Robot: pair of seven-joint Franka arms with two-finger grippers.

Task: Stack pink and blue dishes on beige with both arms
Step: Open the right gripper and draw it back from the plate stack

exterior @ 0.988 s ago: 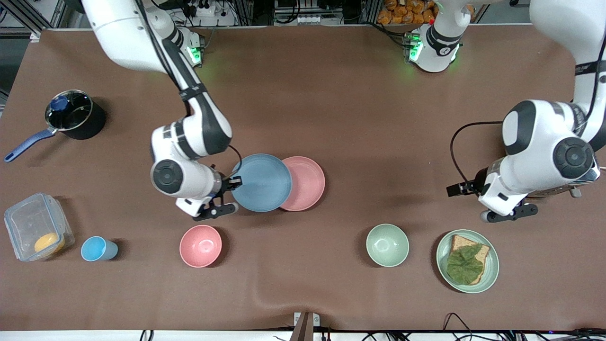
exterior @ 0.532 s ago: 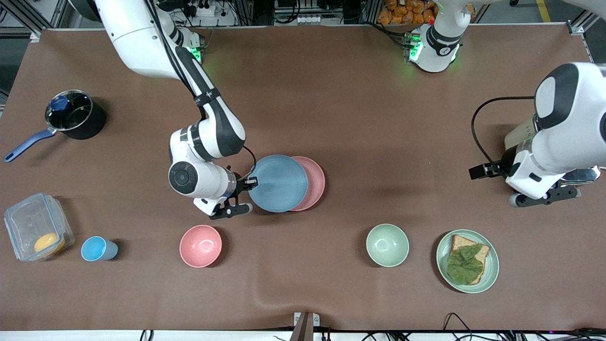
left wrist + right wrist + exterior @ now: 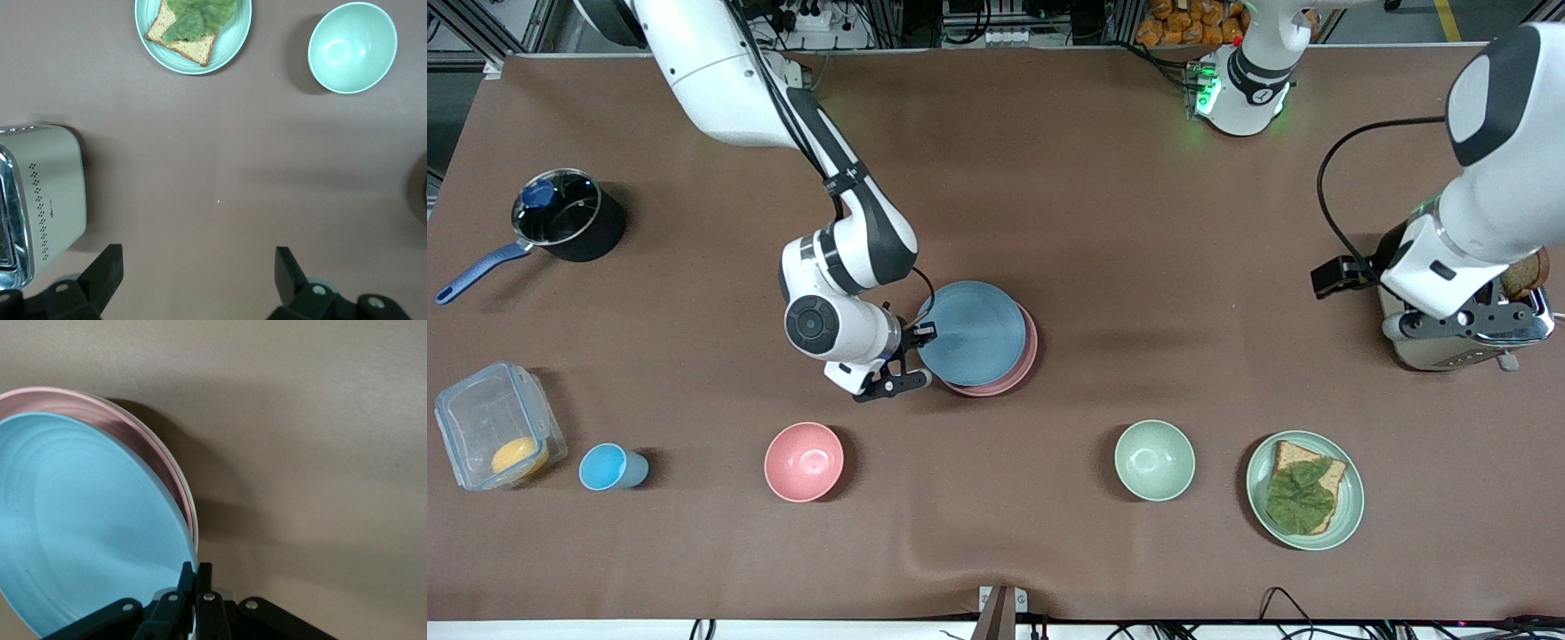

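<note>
My right gripper (image 3: 921, 336) (image 3: 198, 568) is shut on the rim of the light blue plate (image 3: 971, 332) (image 3: 87, 533). That plate sits over the pink plate (image 3: 1021, 373) (image 3: 143, 440) at mid-table and covers most of it. I cannot tell whether the two touch. A thin cream edge (image 3: 179, 470) shows just under the pink rim; the beige plate is otherwise hidden. My left gripper (image 3: 1336, 277) (image 3: 193, 267) hangs open and empty above bare table beside the toaster (image 3: 1463, 342) (image 3: 47, 193).
Nearer the front camera stand a pink bowl (image 3: 804, 460), a green bowl (image 3: 1154, 460) (image 3: 352, 47) and a green plate with bread and lettuce (image 3: 1305, 489) (image 3: 193, 30). A blue cup (image 3: 609, 468), a clear box (image 3: 498, 425) and a pot (image 3: 567, 213) are at the right arm's end.
My right arm carried the blue plate sideways until it covered the pink plate. My left arm drew back and up toward the toaster at its own end of the table.
</note>
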